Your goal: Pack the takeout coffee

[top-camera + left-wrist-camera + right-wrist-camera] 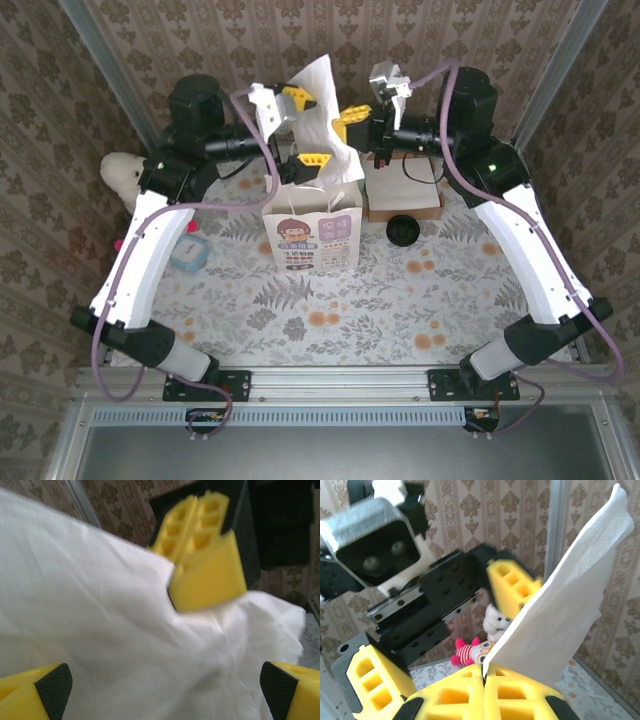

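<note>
Napkin (325, 90) in right tool (484, 676) (clamped), left tool (304, 128) — agape

My right gripper (484, 671) is showing matt yellow moulded plastic, my left gripper (165, 690) black, finely grained pads (52, 689). The white napkin (560, 605) is looking like thin, creased, faintly embossed paper; the bag (312, 232) is showing smooth printed paper.
</note>
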You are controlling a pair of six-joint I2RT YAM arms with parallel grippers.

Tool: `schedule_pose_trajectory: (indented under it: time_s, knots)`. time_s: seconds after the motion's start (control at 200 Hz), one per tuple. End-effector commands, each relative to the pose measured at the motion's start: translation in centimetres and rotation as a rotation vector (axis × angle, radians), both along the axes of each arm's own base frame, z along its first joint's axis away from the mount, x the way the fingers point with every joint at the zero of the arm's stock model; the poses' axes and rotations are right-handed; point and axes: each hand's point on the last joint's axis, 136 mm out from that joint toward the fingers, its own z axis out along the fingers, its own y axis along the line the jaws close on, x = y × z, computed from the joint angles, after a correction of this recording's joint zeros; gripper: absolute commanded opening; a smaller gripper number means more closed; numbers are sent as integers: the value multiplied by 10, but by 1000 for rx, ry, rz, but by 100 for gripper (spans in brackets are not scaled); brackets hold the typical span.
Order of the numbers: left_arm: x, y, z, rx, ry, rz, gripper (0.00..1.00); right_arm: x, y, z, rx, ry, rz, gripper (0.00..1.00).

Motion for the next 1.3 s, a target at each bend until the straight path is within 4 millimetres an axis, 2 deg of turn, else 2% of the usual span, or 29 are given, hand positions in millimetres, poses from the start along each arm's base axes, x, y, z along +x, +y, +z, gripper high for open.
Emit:
schedule_pose_trajectory:
  time_s: [0.0,0.125,0.285,0.37,0.455,0.555,0.595,0.63,0.755,0.855,0.885,0.91,0.95,0.975,0.985,1.065,1.165,1.225,1.295]
  knots:
    - [-16,-8,2,32,-40,-110,100,-14,13,3,-15,-37,102,0]
    - [-17,-18,-12,76,-46,-154,100,-29,23,7,4,-60,230,0]
    - [0,-22,-44,154,-1,-134,97,-26,20,26,42,-128,194,0]
    - [7,-20,-54,171,17,-128,85,-29,15,33,52,-160,182,0]
    - [13,-14,-55,158,38,-119,74,-30,10,38,54,-185,161,0]
    - [19,-6,-52,124,60,-103,53,-24,2,36,44,-198,97,0]
    - [19,-5,-52,115,62,-102,47,-20,-3,36,43,-202,65,0]
    - [28,5,-53,110,67,-64,44,-15,-7,35,45,-196,37,0]
    - [26,13,-54,109,74,-49,28,-2,-21,33,48,-177,-44,0]
    - [22,16,-56,112,75,-54,13,1,-21,24,20,-152,-39,0]
    - [22,16,-57,114,76,-54,11,2,-21,21,11,-146,-42,11]
    - [22,16,-56,114,75,-53,9,5,-23,19,5,-136,-55,28]
    - [21,16,-56,113,77,-51,6,13,-28,15,-2,-106,-91,65]
    - [22,16,-56,114,78,-50,5,19,-33,13,-2,-88,-119,94]
    - [21,16,-56,113,77,-52,5,22,-36,13,-2,-82,-133,98]
    - [19,16,-55,112,79,-57,2,45,-57,-2,-9,-33,-226,100]
    - [17,17,-54,108,76,-62,1,54,-76,-27,-9,14,-184,100]
    - [16,17,-54,109,81,-63,1,47,-73,-42,-33,42,-107,100]
    - [14,17,-55,112,86,-71,1,30,-57,-58,-78,60,16,100]
